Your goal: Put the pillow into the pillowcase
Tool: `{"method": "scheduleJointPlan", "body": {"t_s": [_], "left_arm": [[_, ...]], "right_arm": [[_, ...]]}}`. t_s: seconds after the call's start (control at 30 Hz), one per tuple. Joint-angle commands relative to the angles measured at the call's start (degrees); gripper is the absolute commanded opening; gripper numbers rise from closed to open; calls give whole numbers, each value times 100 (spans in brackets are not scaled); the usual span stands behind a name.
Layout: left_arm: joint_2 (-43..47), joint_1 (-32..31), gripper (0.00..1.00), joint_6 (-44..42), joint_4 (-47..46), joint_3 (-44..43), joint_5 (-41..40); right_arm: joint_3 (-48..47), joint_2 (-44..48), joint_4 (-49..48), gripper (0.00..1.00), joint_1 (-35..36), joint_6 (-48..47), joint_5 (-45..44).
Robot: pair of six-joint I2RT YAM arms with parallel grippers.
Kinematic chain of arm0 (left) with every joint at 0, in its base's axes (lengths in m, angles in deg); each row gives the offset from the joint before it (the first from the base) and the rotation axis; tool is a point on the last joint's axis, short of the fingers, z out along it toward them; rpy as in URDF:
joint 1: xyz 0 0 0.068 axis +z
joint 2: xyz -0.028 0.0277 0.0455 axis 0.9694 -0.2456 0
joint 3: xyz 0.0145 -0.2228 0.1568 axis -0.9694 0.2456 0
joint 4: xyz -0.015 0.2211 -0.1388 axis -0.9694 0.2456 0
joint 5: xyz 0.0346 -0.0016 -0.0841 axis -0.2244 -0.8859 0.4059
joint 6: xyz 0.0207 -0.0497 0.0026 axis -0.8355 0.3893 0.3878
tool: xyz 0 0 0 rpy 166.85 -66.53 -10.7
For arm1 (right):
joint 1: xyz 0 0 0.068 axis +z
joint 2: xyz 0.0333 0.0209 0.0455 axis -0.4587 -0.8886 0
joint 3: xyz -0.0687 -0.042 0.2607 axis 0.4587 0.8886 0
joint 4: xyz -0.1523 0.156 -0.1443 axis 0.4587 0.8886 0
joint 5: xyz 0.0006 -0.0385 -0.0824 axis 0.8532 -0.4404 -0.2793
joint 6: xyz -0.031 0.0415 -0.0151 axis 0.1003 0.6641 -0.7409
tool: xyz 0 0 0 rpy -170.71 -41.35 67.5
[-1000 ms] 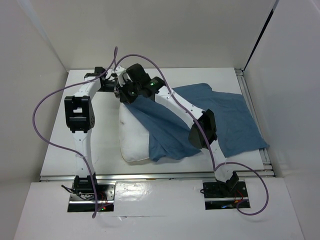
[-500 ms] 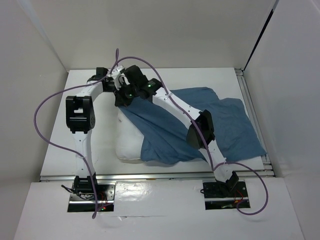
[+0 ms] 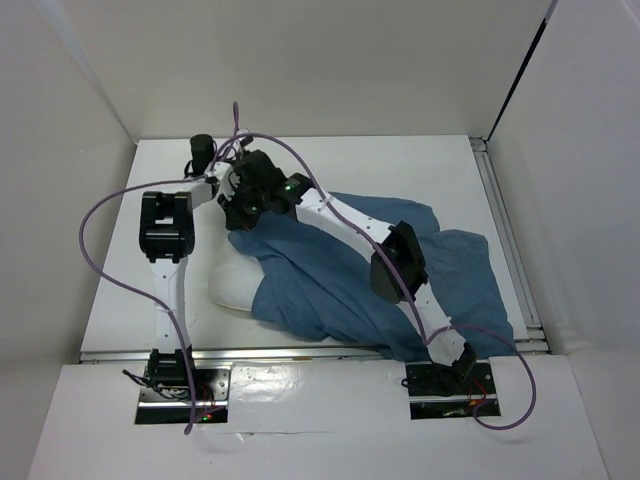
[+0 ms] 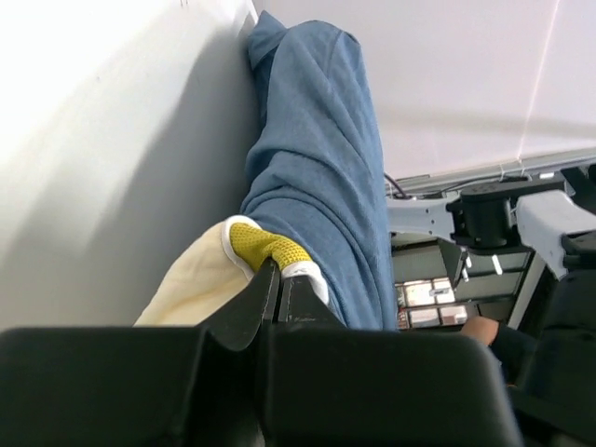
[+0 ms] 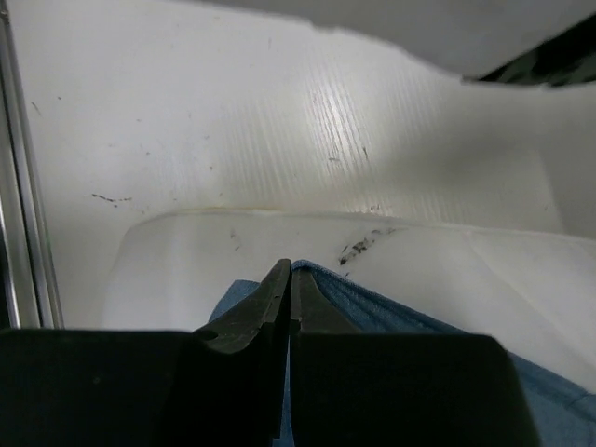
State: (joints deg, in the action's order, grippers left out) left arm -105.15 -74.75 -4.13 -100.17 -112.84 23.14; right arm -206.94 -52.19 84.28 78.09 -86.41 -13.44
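Left hand (image 4: 277, 268) on yellow-mesh pillow (image 4: 264, 246)

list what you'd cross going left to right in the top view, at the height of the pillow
left arm → pillow → pillowcase → right arm → rail

A flat white tabletop (image 3: 420, 165) lay inside an enclosure of plain white panel walls (image 3: 300, 70). A silver metal rail (image 3: 497, 220) ran along its right edge, and a second silver rail (image 3: 250, 351) ran along the near edge. Close up, the white surface carried dark scuff marks (image 5: 358, 250) and faint scratches.
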Motion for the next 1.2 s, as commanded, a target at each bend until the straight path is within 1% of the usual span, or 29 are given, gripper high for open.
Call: {"method": "scheduleJointPlan", "body": {"t_s": [0.0,0.03,0.07,0.1,0.17,0.2,0.23,0.27,0.3,0.33,0.37,0.4,0.47,0.5,0.53,0.57,0.63,0.67,0.7,0.77,0.8,0.9,0.93,1.0,1.03,1.07,1.1,1.13,1.17], "left_arm": [[-80,-16,0,-2245,2398,-938,-452],[-80,45,0,-2632,2927,-1341,-679],[-80,46,0,-2932,3263,-1458,-786],[-80,46,0,-3414,3806,-1572,-909],[-80,46,0,-3759,4204,-1889,-1128],[-80,46,0,-4231,4450,-2003,-1252],[-28,46,0,-4549,5053,-2117,-1427],[24,46,0,-4874,5398,-2432,-1864],[86,46,0,-5356,5654,-2539,-2094],[269,46,1,-5552,5996,-2619,-2340],[376,46,18,-5693,6078,-2619,-2717],[481,46,31,-6095,6200,-2619,-2877],[883,46,57,-6370,6316,-2498,-3203],[1026,46,74,-6493,6316,-2435,-3613],[1157,46,96,-6695,6316,-2374,-3800],[1289,46,100,-6775,6316,-2251,-3967],[1650,46,100,-7003,6316,-2145,-4468],[1764,46,100,-7074,6316,-2084,-4696],[1861,-7,100,-7162,6394,-2031,-5151],[2230,-7,100,-7312,6395,-1926,-5636],[2370,-7,100,-7382,6395,-1751,-6091],[3082,-7,100,-7707,6264,-1364,-6674],[3275,-59,100,-7838,6263,-997,-6893],[3644,-129,100,-8199,6263,-626,-7263],[3994,-200,100,-8287,6394,-224,-7413],[4172,-200,100,-8496,6517,-29,-7527],[4565,-253,100,-8551,6596,469,-7615],[4795,-253,100,-8551,6545,761,-7816],[5006,-253,100,-8551,6544,1025,-7818]], "right_arm": [[205,607,-764,7,363,180,532],[336,747,-764,7,362,180,531],[337,748,-764,5,362,180,531],[389,800,-764,5,310,180,444],[390,801,-764,20,309,180,382],[390,801,-764,29,309,180,295],[390,862,-817,40,309,180,216],[442,862,-817,57,309,180,84],[443,862,-817,65,309,180,-4],[443,862,-817,71,309,250,-109],[443,862,-817,79,309,250,-180],[443,862,-817,89,309,250,-268],[443,976,-817,89,309,250,-330],[503,977,-817,90,309,250,-408],[504,1046,-817,90,309,250,-461],[582,1151,-817,90,309,250,-462],[776,1275,-817,90,309,250,-707],[872,1354,-817,88,257,250,-760],[1099,1537,-817,87,257,250,-761],[1373,1740,-756,85,257,250,-910],[1661,1941,-703,84,196,250,-910],[2102,2224,-563,82,117,189,-910],[2426,2407,-562,81,116,189,-832],[2683,2549,-431,80,11,-38,-621],[2936,2689,-378,79,10,-109,-559],[3060,2751,-325,76,10,-214,-437],[3201,2882,-325,75,-51,-476,-436],[3489,2936,-325,74,-51,-601,-375],[3623,2997,-325,74,-51,-689,-478]]}}
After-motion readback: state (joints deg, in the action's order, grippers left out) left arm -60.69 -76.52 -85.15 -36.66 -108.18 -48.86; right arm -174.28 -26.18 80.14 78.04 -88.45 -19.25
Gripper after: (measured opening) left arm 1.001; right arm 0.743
